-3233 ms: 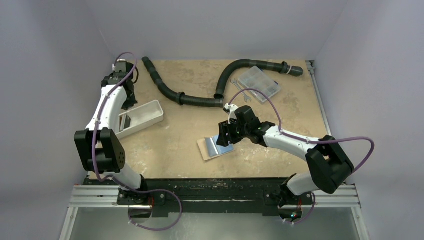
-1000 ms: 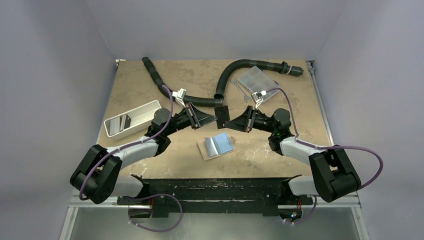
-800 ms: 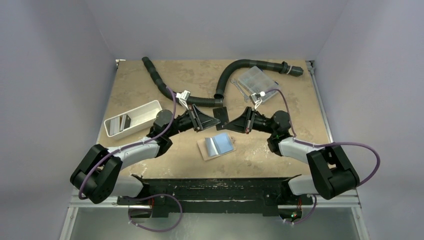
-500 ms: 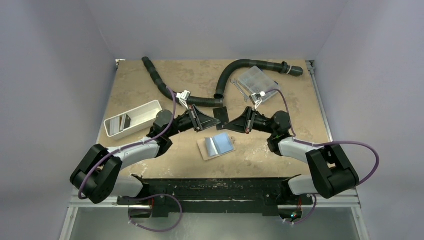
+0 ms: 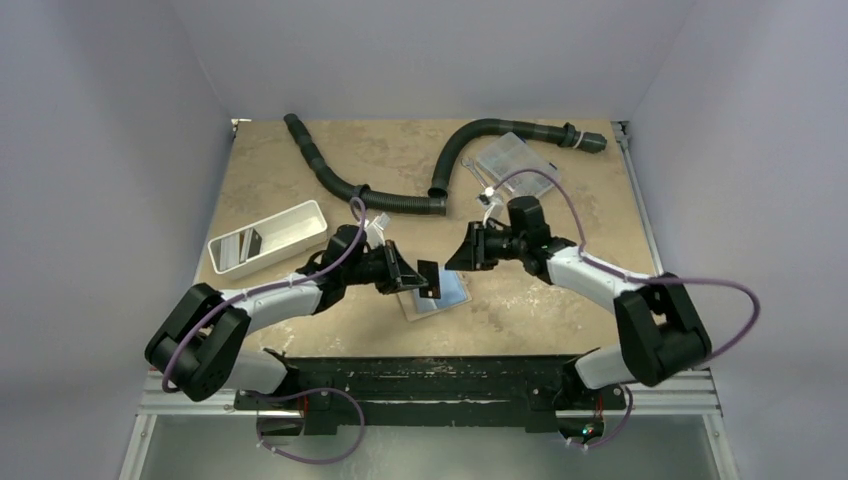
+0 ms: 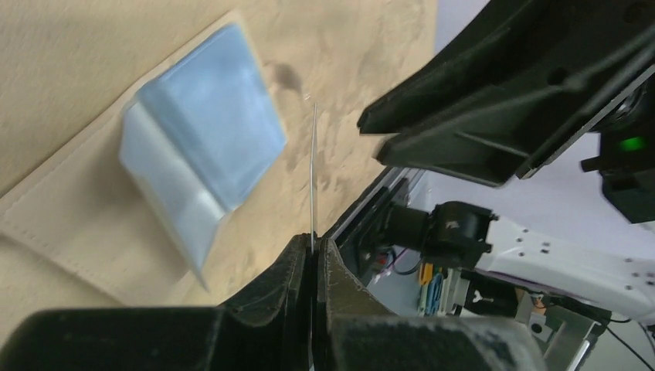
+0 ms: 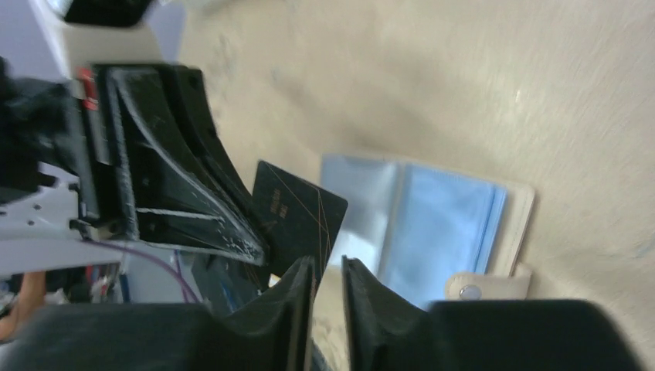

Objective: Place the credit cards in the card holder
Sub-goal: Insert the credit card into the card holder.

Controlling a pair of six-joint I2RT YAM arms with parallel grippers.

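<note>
Left gripper (image 5: 414, 277) clamps a dark card (image 5: 429, 280) by one edge (a mere sliver in its own wrist view), holding it upright just over the open wallet (image 5: 450, 293). Right gripper (image 5: 452, 262) hovers just beside the card, fingers narrowly parted, empty.
</note>
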